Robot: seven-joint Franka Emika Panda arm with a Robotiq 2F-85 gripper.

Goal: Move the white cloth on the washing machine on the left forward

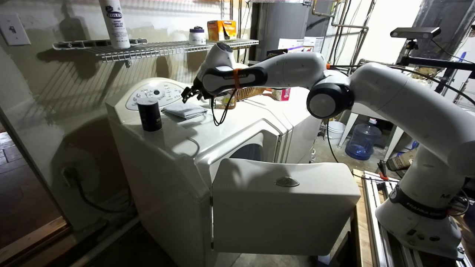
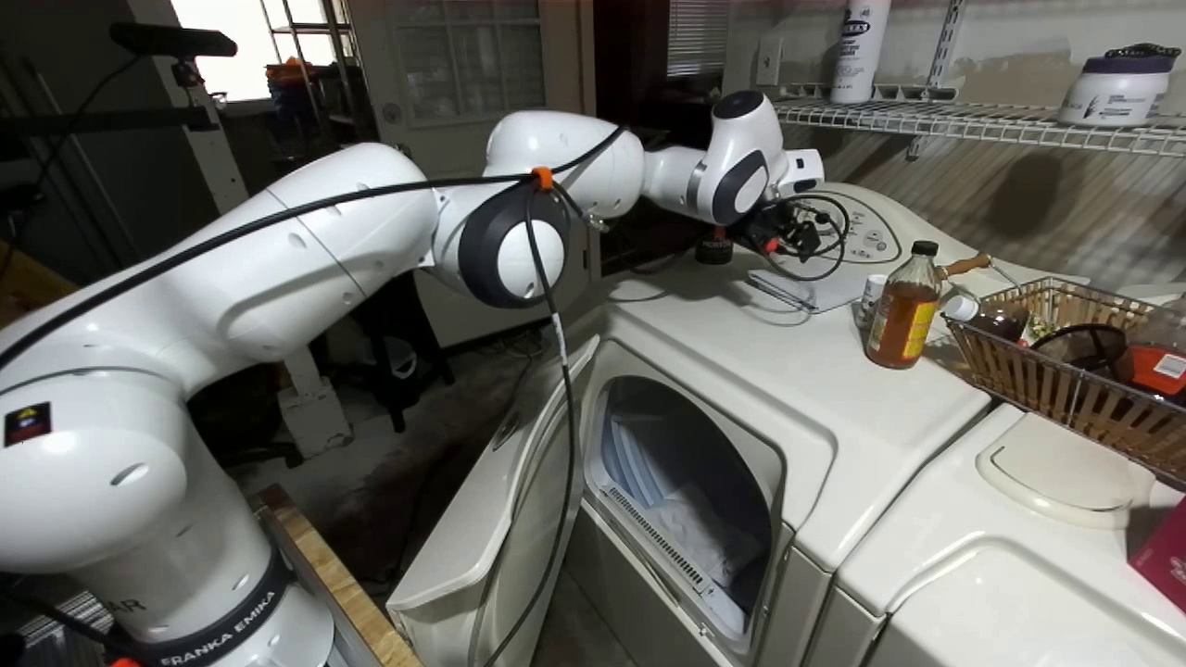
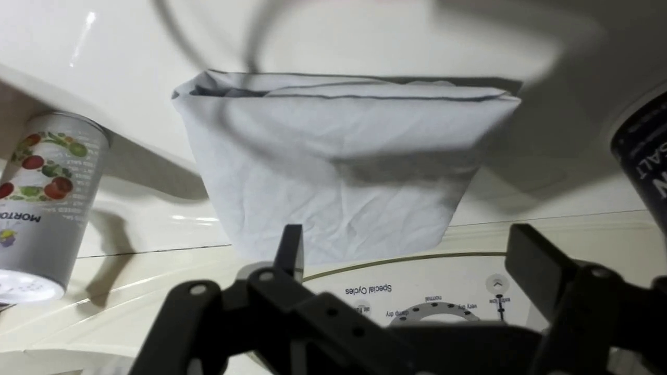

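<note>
The white cloth (image 3: pixel 333 166) is laid, folded and slightly creased, on top of the washing machine (image 1: pixel 159 178), beside the control panel (image 1: pixel 163 94). It is flanked by a black can (image 1: pixel 150 116) and a printed can (image 3: pixel 49 208), both apart from it. The end effector (image 3: pixel 410 247) is held above, near the cloth, its fingers (image 3: pixel 539 271) spread wide and nothing gripped. The door (image 1: pixel 285 218) is swung outward.

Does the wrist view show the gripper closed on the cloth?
No, the gripper stands open, its fingers wide apart, not pinching the white cloth.
</note>
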